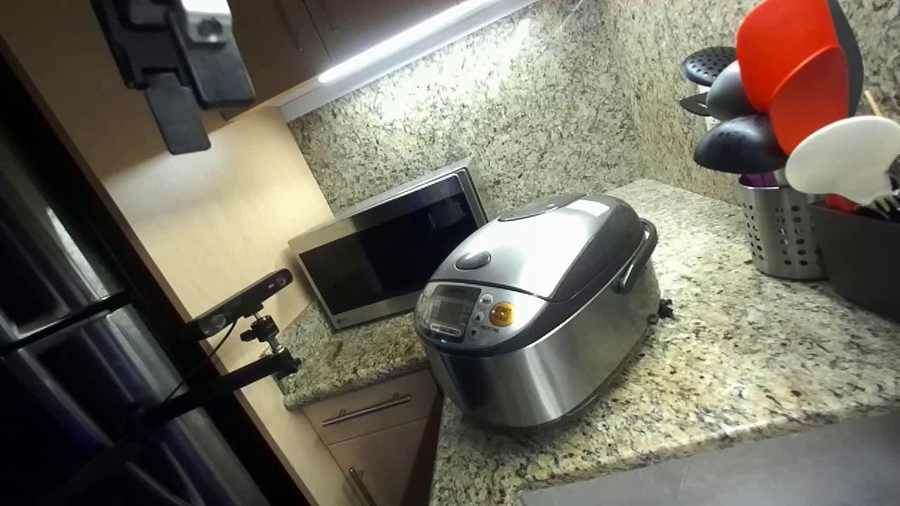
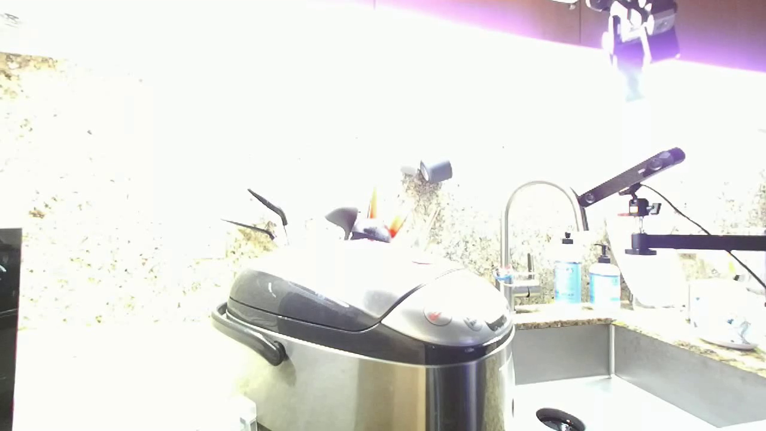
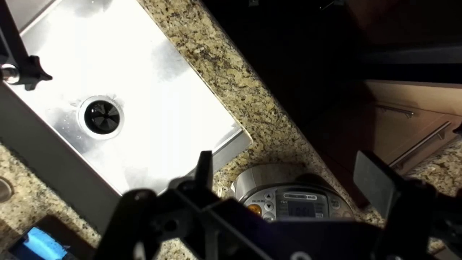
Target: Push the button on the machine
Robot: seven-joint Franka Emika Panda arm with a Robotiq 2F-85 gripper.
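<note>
The machine is a silver-grey rice cooker (image 1: 534, 383) with a domed lid, standing on the granite counter; it also shows in an exterior view (image 2: 359, 371) and the wrist view (image 3: 260, 178). Its front panel has a small display (image 1: 450, 309) and an orange button (image 1: 502, 314), partly visible in the wrist view (image 3: 255, 208). My gripper (image 1: 193, 116) hangs high above the counter, apart from the cooker; it also shows in an exterior view (image 2: 635, 66). In the wrist view the gripper (image 3: 284, 162) is open, with wide-set fingers and nothing between them. The gripper body hides the cooker's lid there.
A silver microwave (image 1: 387, 242) stands behind the cooker. Utensil holders (image 1: 784, 232) stand at the back right. A camera on a black arm (image 1: 239, 302) juts in. A sink (image 2: 670, 365) with a faucet (image 2: 538, 184) and soap bottles (image 2: 567, 278) lies beside the cooker.
</note>
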